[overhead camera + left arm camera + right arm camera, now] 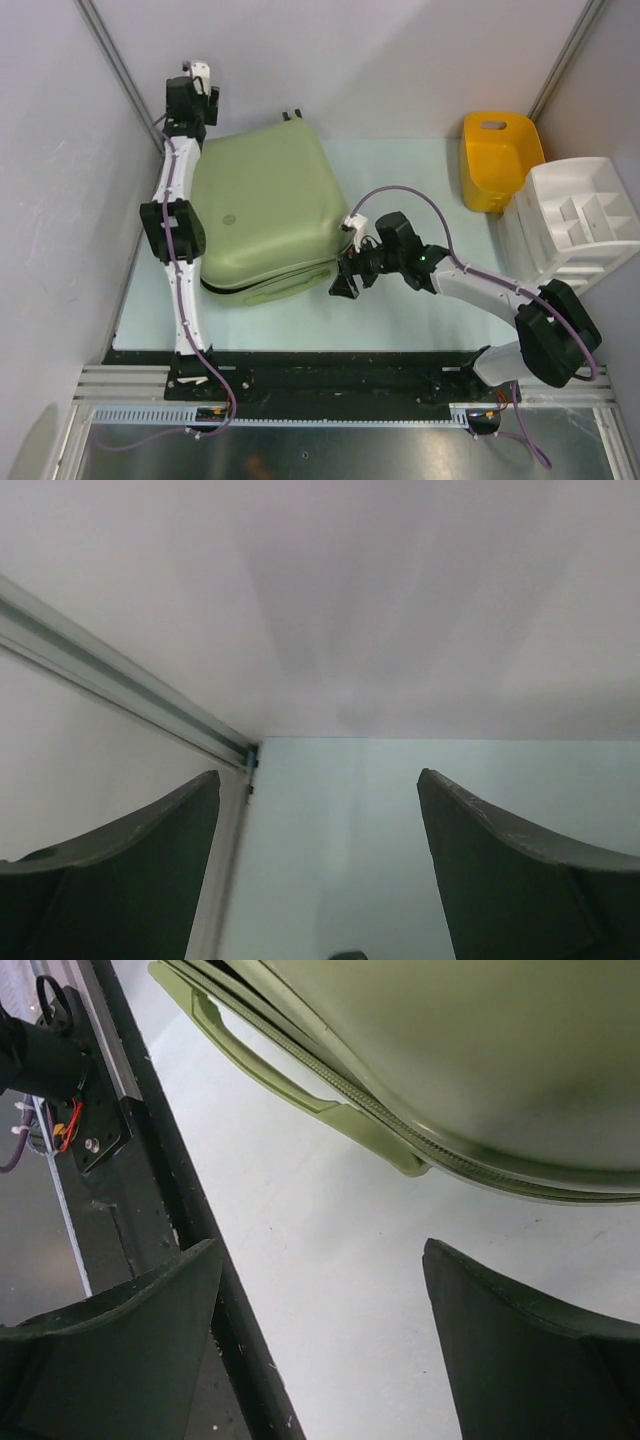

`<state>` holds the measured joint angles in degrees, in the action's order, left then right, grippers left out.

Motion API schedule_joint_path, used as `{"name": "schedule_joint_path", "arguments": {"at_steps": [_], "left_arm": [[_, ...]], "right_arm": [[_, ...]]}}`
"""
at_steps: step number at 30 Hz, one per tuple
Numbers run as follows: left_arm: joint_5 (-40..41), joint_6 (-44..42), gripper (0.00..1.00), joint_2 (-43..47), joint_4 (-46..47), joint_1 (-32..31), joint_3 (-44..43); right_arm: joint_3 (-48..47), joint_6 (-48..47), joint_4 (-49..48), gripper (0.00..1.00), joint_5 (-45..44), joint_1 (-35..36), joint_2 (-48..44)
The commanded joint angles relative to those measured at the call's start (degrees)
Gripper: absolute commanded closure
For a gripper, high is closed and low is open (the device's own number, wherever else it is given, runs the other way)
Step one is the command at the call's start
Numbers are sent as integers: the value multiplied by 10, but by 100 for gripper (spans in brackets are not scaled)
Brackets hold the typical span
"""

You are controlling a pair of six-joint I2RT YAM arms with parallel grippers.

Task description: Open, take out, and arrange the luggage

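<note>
- I see a yellow plastic tub [500, 160] at the far right of the table, with a slot handle cut in its upper wall.
- Just beside it, closer to the near edge and against the right wall, a white divided tray [578, 215] sits tilted, compartments showing.
- The table top [400, 315] I work on is pale mint.
- A black strip [330, 372] runs along its near edge.
- White panels [400, 60] enclose it, and a grey metal post [112, 62] stands at far left.
</note>
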<state>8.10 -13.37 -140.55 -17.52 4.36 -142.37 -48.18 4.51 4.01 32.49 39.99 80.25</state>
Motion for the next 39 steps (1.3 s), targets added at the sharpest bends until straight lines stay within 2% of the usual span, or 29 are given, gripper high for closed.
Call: {"name": "schedule_joint_path", "arguments": {"at_steps": [1, 5, 11, 12, 17, 21, 24, 27, 31, 33, 36, 39], "left_arm": [[50, -168, 15, -17, 105, -2, 22], [8, -249, 16, -2, 107, -5, 73], [-44, -290, 23, 131, 108, -9, 280], [-54, -297, 24, 154, 108, -10, 338], [-41, -283, 31, 269, 104, -14, 480], [-24, -245, 33, 332, 92, -19, 595], [-11, -181, 34, 366, 59, -21, 622], [-30, -103, 32, 389, -22, -21, 619], [-90, -15, 29, 424, -63, -22, 626], [-124, 18, 26, 433, -65, -23, 626], [-134, 50, 23, 432, -65, -24, 603], [-128, 50, 18, 426, -67, -16, 563]], "right_arm": [[7, 4, -25, 13, -24, 22, 7], [11, 8, -36, 13, -46, 40, 17], [10, 22, -95, 11, -123, 19, 41], [10, 22, -115, 11, -130, 8, 46], [-4, -3, -182, 11, -146, -72, 84], [-70, -26, -205, 11, -144, -112, 160], [-151, -35, -221, 11, -143, -132, 231], [-263, -39, -227, 12, -146, -140, 294], [-429, -39, -206, 12, -153, -148, 423], [-524, -39, -191, 12, -160, -154, 456], [-583, -43, -182, 12, -176, -163, 475], [-569, -43, -166, 12, -173, -178, 440]]}}
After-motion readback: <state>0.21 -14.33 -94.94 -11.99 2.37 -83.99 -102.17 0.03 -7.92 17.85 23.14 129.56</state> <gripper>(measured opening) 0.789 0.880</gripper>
